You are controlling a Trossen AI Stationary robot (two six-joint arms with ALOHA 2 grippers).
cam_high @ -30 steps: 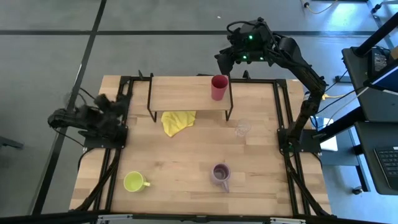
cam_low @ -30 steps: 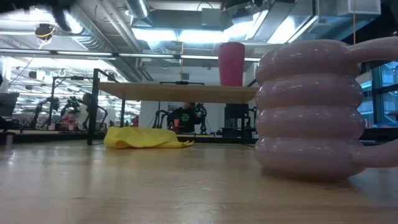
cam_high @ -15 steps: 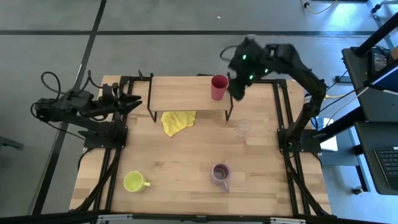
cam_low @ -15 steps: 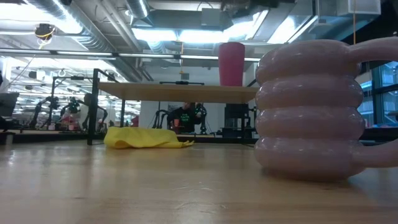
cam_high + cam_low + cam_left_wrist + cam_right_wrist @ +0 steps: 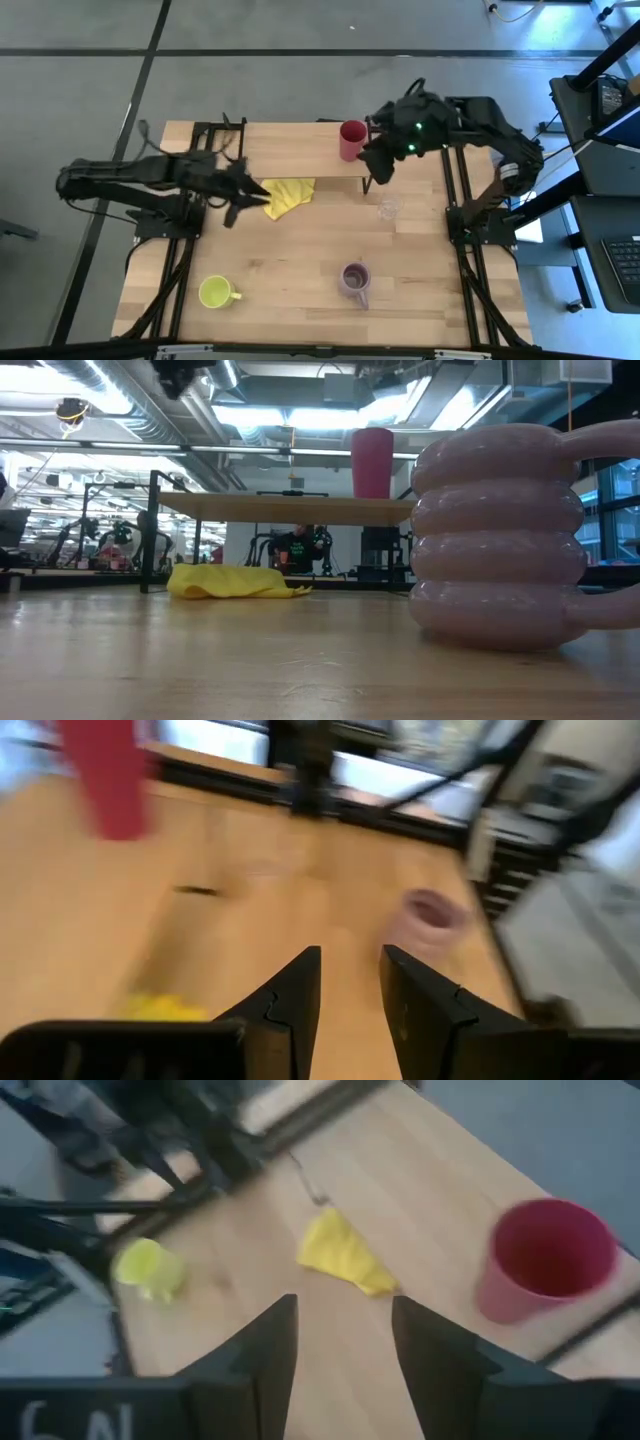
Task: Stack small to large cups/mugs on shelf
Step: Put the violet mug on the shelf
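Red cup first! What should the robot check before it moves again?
1. Red cup upright on the shelf: ok.
2. Right gripper open and empty, beside the red cup: ok.
3. Left gripper open and empty, near the yellow cloth: ok.
4. Clear glass, lilac mug and lime-yellow mug on the shelf: not ok, all on the table.
5. Yellow cloth lying clear of the shelf legs: ok.
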